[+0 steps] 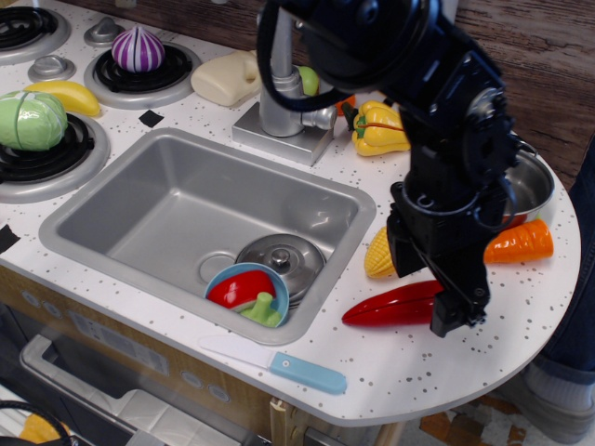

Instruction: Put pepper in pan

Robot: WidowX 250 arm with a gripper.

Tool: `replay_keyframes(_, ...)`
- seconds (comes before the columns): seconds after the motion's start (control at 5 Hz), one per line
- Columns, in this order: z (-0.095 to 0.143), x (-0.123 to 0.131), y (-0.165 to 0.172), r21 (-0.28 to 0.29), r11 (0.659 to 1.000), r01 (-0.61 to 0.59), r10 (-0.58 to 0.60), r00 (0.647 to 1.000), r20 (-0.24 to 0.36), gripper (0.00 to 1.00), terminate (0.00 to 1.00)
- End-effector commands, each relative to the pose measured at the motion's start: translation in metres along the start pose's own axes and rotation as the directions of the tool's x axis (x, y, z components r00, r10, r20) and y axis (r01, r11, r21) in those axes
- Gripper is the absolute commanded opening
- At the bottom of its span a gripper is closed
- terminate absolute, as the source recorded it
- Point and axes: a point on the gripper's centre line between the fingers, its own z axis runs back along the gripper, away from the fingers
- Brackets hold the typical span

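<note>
Pepper [390, 305]: long glossy red chili, lying flat on the counter [521, 316] just right of the sink [186, 209], stem end hidden behind the arm. Pincer [444, 302] down over that end; can't tell its opening or grip. Pan [532, 186] beyond, partly hidden.

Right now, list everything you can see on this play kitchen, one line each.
pepper: 1, red, counter right of sink, stem end hidden by the tool
pan: 1, steel, far right, mostly hidden by the arm
carrot: 1, orange, beside pan
corn: 1, yellow, right of sink
bell pepper: 1, yellow, behind sink
lid: 1, steel, in sink
bowl: 1, blue, in sink, red and green food inside
knife: 1, blue handle, front edge
onion: 1, purple, back burner
cabbage: 1, green, left burner
banana: 1, yellow, by cabbage
faucet: 1, grey, behind sink
tool: 1, black, at pepper's right end, grip unclear
</note>
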Motion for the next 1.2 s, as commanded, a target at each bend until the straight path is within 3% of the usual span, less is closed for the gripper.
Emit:
replay_keyframes(0.0, -0.015, -0.003, 0.011, 0.004, 1.000, -0.008, 0.008, 1.000, 0.026, 1.00, 0.00)
replay_keyframes(0.2, -0.025, -0.006, 0.012, -0.016, 0.999, -0.049, 0.050, 0.998, 0.050, 1.00, 0.00)
replay_keyframes(0.4, -0.021, -0.001, 0.010, -0.019, 0.994, -0.107, 0.108, 0.994, 0.034, 0.00, 0.00)
replay_keyframes(0.8, 0.031, 0.046, 0.034, -0.054, 0.976, -0.210, 0.207, 0.976, -0.065, 0.00, 0.00)
replay_keyframes(1.0, 0.055, 0.074, 0.062, -0.039, 0.988, -0.151, 0.144, 0.980, -0.140, 0.00, 0.00)
